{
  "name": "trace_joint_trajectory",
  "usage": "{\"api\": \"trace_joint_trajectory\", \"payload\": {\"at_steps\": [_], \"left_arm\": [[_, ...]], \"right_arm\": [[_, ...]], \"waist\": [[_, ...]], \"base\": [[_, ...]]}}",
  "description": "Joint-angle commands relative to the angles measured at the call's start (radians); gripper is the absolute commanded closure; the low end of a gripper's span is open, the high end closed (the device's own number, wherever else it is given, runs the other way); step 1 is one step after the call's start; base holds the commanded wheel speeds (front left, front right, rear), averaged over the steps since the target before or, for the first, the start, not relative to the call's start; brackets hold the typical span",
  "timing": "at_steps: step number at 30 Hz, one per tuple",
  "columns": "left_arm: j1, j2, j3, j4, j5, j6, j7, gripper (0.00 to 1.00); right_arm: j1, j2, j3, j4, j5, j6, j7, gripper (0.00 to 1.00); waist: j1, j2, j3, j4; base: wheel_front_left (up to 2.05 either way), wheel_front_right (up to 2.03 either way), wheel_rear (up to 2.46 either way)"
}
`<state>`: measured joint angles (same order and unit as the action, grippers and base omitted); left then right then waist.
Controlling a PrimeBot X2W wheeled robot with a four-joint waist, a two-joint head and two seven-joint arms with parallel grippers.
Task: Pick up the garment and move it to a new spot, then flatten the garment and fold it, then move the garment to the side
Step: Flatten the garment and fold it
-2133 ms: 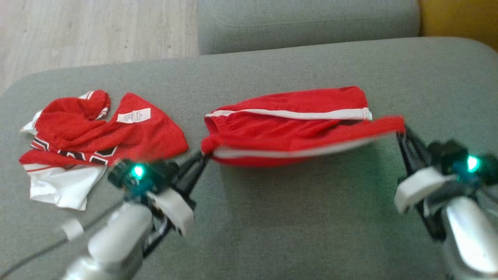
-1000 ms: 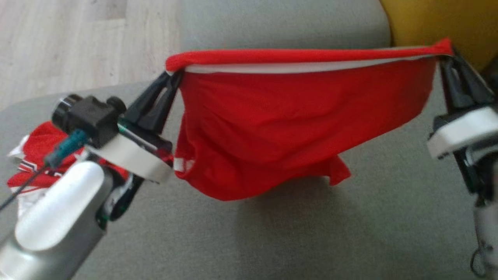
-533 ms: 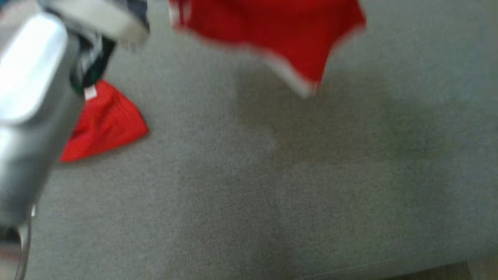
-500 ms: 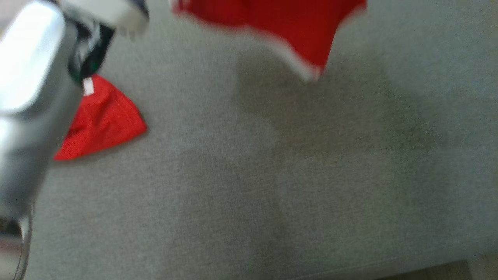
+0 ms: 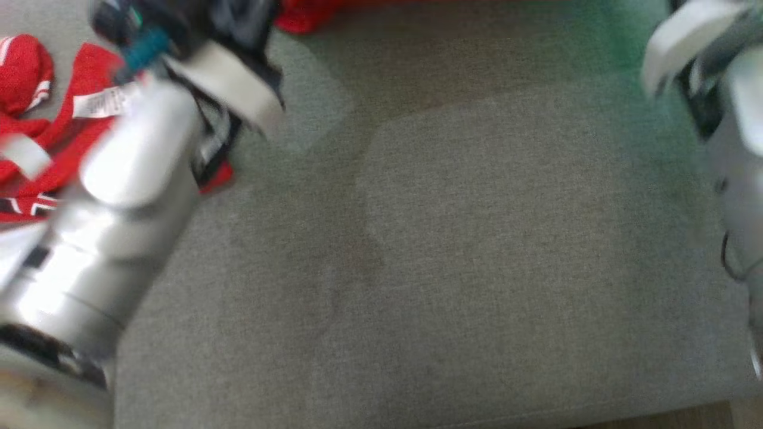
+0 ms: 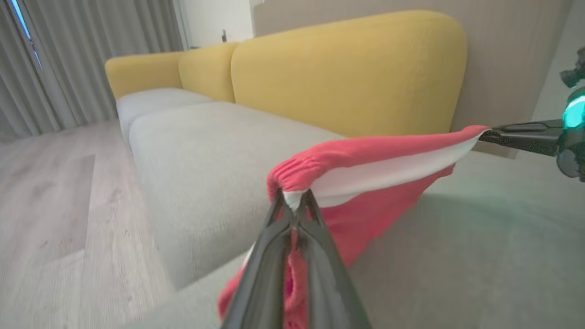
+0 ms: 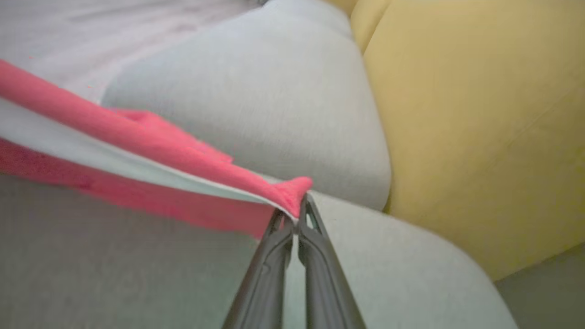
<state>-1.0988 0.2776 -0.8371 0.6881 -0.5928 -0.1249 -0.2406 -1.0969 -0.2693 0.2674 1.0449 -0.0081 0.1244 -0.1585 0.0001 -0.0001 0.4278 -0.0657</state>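
Already held over the grey cushion [image 5: 477,238] two seconds ago, the garment [image 6: 365,153] still hangs in the air, stretched along its white-striped side between the two arms. The head camera has also tipped down since then, so in its blurred view only a sliver of red cloth [image 5: 301,18] is left at the top edge.

At the far left of the head view a red-and-white jersey [image 5: 24,71] lies crumpled on the cushion, partly behind the left forearm [image 5: 131,179]. The left gripper [image 6: 295,205] is clamped on the gathered waistband at the left end, with red cloth bunched between its fingers. From there the red side and its white stripe run taut to the right, and the body of the garment sags below, in front of the yellow sofa back [image 6: 347,68]. The right gripper [image 7: 299,212] is pinched tight on the opposite corner.

This looks like the first step, the carry to a new spot, with flattening and folding not yet begun. The next move probably calls for both arms to lower together at the same spacing over the open cushion, clear of the jersey, so that the hanging edge lands first and the cloth lies flat.
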Motion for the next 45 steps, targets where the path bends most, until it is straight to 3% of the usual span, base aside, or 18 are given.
{"api": "trace_joint_trajectory", "payload": {"at_steps": [1,5,10,18,24,35,45], "left_arm": [[-0.009,0.023,0.018,-0.013,-0.013,-0.005,-0.014,1.0],[0.066,0.02,-0.033,-0.016,-0.034,-0.005,-0.018,1.0],[0.178,0.046,-0.072,-0.078,-0.011,-0.005,-0.021,1.0],[0.354,0.077,-0.09,-0.157,0.027,-0.006,-0.021,1.0],[0.458,0.079,-0.106,-0.174,0.028,-0.005,-0.021,1.0],[0.671,0.105,-0.119,-0.286,-0.005,0.047,-0.018,1.0],[0.737,0.135,-0.122,-0.449,-0.024,0.109,0.022,1.0]], "right_arm": [[0.006,-0.014,0.034,-0.003,0.025,0.006,0.008,1.0],[0.053,-0.034,0.126,0.047,0.086,0.006,0.031,1.0],[0.147,-0.083,0.265,0.056,0.257,0.006,0.11,1.0],[0.308,-0.248,0.494,-0.137,0.533,0.006,0.249,1.0],[0.414,-0.356,0.605,-0.28,0.703,0.006,0.333,1.0],[0.566,-0.496,0.695,-0.47,0.883,0.006,0.432,1.0],[0.609,-0.583,0.635,-0.581,0.879,0.006,0.414,1.0]], "waist": [[-0.0001,0.0001,-0.012,0.006],[-0.0001,0.0001,-0.041,0.016],[-0.0001,0.0001,-0.098,0.027],[-0.0001,0.0001,-0.189,0.021],[-0.0001,0.0001,-0.276,0.007],[-0.0001,0.0001,-0.441,-0.041],[-0.0001,0.0001,-0.443,-0.031]], "base": [[0.0,0.0,0.0],[0.0,0.0,0.0],[0.0,0.0,0.0],[0.0,0.0,0.0],[0.0,0.0,0.0],[0.0,0.0,0.0],[0.0,0.0,0.0]]}}
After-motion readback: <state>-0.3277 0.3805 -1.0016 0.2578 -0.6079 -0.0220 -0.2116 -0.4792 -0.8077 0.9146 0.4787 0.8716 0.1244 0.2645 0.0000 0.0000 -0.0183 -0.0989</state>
